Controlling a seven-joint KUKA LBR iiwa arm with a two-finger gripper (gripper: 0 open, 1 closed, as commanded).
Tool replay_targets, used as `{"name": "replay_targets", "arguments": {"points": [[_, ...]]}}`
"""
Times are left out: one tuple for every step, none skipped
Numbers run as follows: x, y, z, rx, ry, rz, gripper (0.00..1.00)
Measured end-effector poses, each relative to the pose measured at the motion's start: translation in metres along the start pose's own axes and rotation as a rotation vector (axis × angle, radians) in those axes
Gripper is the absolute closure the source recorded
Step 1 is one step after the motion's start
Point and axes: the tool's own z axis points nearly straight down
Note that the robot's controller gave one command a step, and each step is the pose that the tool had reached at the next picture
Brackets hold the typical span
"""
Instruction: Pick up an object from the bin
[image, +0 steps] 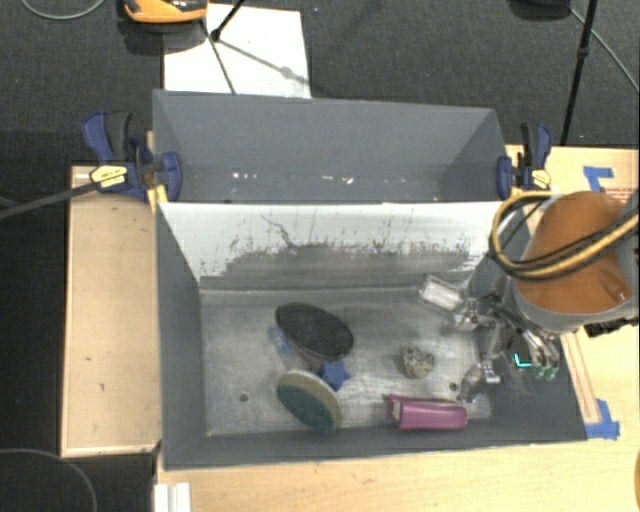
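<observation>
Camera view: a pink tube (428, 412) lies by the front wall of the bin (181, 340). The gripper (478, 384) is just beside its right end. I cannot tell if it is open or shut. At the front left sits a green disc (308, 400); farther back sit a small grey lump (418, 361) and a black oval (314, 331). Behind them, scratched grey floor (385, 305) runs open to the back wall.

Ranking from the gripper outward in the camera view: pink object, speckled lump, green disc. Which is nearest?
1. Pink object, at the front, just left of the gripper.
2. Speckled lump, mid-floor, further left.
3. Green disc, front left, farthest.
</observation>
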Motion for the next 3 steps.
{"name": "replay_targets", "arguments": {"points": [[-0.022,0.015,0.055,0.001,-0.013,-0.138,0.00],[-0.015,0.017,0.055,0.004,-0.028,-0.130,0.00],[0.020,0.002,-0.007,0.005,-0.024,-0.140,0.00]]}}
